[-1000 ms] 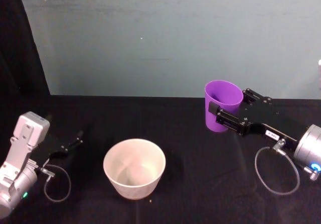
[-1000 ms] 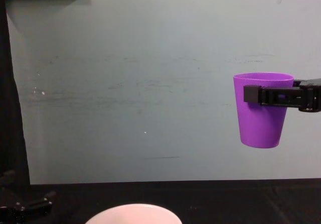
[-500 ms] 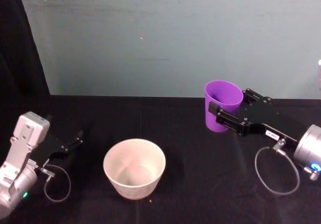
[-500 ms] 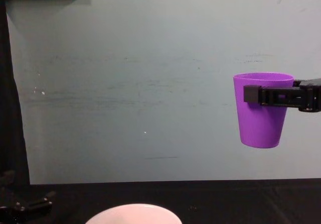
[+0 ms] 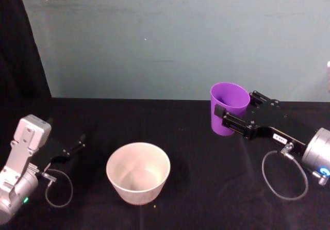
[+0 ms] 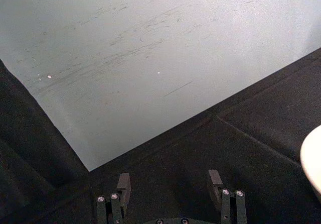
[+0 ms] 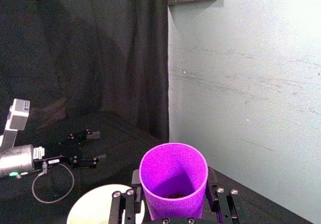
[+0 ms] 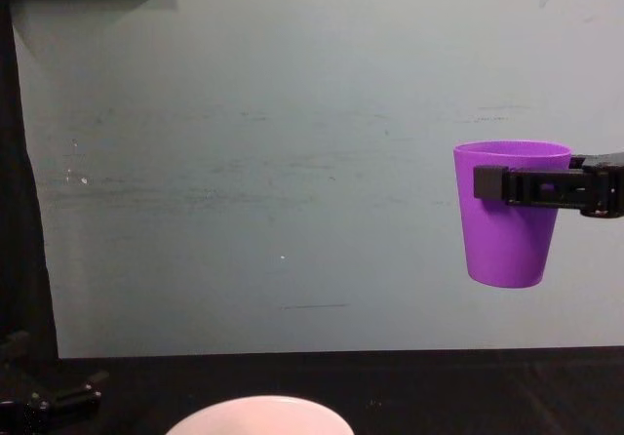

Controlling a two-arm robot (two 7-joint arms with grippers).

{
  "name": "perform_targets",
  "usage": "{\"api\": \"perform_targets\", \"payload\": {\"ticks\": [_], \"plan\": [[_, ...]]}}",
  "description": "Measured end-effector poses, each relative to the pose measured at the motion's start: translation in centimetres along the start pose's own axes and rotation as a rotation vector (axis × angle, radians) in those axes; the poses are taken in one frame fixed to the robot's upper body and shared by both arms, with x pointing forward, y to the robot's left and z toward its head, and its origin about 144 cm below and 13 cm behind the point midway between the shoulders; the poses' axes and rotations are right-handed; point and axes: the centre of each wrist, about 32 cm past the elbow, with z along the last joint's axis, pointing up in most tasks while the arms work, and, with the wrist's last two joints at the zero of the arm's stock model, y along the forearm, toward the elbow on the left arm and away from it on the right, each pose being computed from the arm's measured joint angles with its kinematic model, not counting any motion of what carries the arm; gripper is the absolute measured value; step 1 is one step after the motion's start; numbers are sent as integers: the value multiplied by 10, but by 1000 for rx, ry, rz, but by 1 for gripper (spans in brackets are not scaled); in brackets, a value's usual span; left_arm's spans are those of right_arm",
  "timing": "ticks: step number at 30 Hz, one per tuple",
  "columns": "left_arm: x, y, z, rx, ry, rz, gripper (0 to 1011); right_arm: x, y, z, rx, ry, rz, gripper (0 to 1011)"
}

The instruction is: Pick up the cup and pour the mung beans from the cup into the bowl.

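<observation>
Your right pincer (image 5: 236,106) is clamped on the purple cup (image 8: 512,245), one finger on each side of the wall just under the rim. The cup hangs upright in the air above the black table (image 5: 206,189), off to the right of the white bowl (image 5: 116,181) and well apart from it. In the right wrist view, a small dark heap of beans (image 7: 174,194) lies at the bottom of the cup.

Expect the cup to feel very light. It is thin, smooth plastic, so a hard squeeze would likely bend the wall, while a weak one could let it turn in the fingers as you tip it. The hold high on the taper looks sound, because the wider rim above the fingers helps stop the cup sliding down.

The beans are small and hard, so they will probably run out all at once and bounce. The bowl is wide and should catch them if the cup's lip is over its middle before you tilt.

Your left pincer (image 6: 169,184) rests low by the table on the left, with its fingers apart and nothing between them.
</observation>
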Motion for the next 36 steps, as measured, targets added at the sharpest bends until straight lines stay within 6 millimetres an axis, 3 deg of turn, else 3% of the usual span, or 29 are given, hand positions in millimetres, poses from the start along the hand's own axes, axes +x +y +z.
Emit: {"api": "perform_targets", "payload": {"ticks": [36], "plan": [[0, 0, 0, 0, 0, 0, 1003, 0, 0, 0, 0, 0, 0, 739]]}}
